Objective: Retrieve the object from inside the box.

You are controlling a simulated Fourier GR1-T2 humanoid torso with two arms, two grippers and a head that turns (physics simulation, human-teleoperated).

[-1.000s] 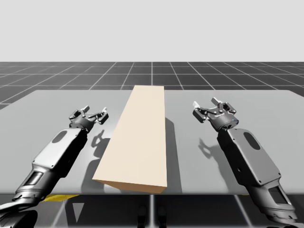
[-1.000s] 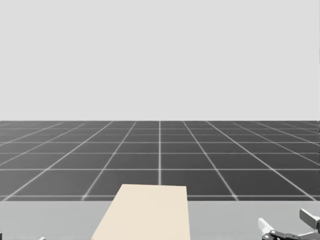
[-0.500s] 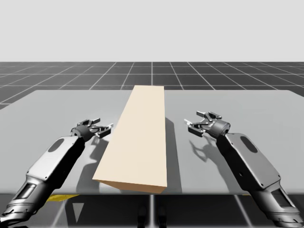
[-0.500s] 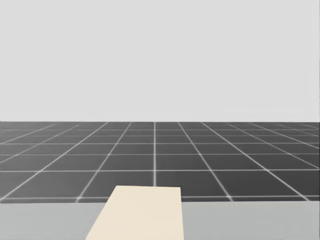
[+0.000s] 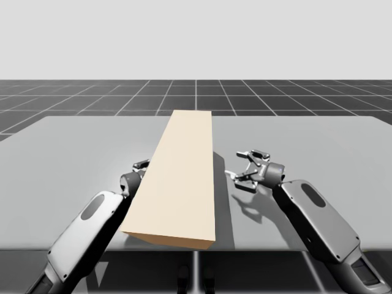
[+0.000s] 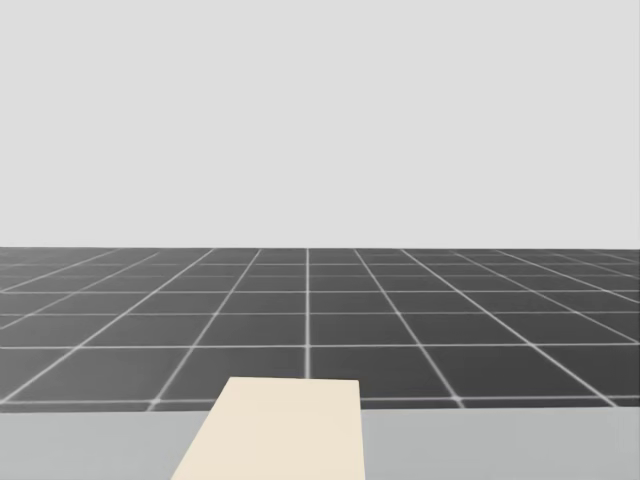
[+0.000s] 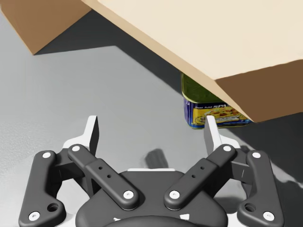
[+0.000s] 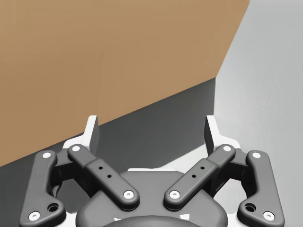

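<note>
From above, the tan box (image 5: 177,177) lies lengthwise in the middle of the table (image 5: 61,153). The left gripper (image 5: 141,166) is right beside the box's left side, and the right gripper (image 5: 244,171) is just off its right side, fingers spread.

Head cam catches the box (image 6: 285,430) at its far end.

Left wrist: the gripper (image 7: 151,127) is wide apart with nothing pinched, and a blue-green can (image 7: 208,106) peeks out from under the box's (image 7: 213,38) lifted edge, just ahead.

Right wrist: the gripper (image 8: 151,125) is spread too, facing the box's brown wall (image 8: 118,56).

Bright, even light from overhead, everything crisp edge to edge. The box (image 5: 180,177) throws a dark, hard-edged shadow on the grey table (image 5: 67,147), underneath and along its right flank.
</note>
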